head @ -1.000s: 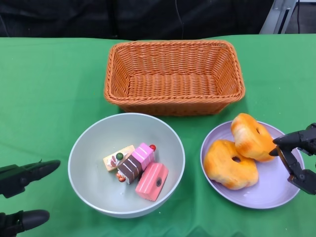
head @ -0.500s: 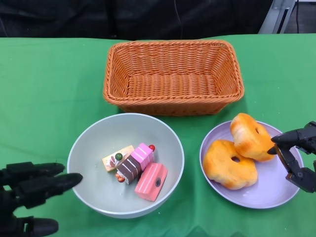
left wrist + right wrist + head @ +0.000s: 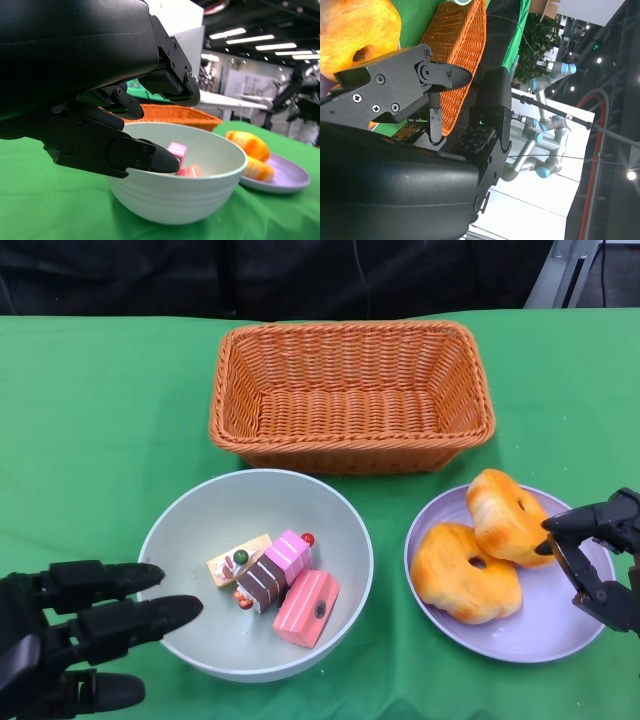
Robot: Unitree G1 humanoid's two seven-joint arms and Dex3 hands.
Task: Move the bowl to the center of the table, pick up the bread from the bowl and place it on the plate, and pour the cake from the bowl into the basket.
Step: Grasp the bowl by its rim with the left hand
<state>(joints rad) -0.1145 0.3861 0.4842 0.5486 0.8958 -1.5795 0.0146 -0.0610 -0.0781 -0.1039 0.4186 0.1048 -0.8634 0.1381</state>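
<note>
Woven wicker basket [image 3: 351,396], orange-brown, rough and ribbed, faintly shiny on the rim. In front of the basket, smooth pale grey-green bowl [image 3: 255,573] with a soft satin sheen, looks like plastic or glazed ceramic. Inside the bowl, small cake pieces [image 3: 278,582], painted, smooth, like wood or plastic. Right of the bowl, smooth lilac plate [image 3: 566,624], slightly glossy; on it, two bread rings [image 3: 485,548] with a shiny golden glazed look. Matt green cloth over the worktop [image 3: 100,420]. Matt black hard plastic on left hand [image 3: 75,635] and right hand [image 3: 598,558], with small metal screws
</note>
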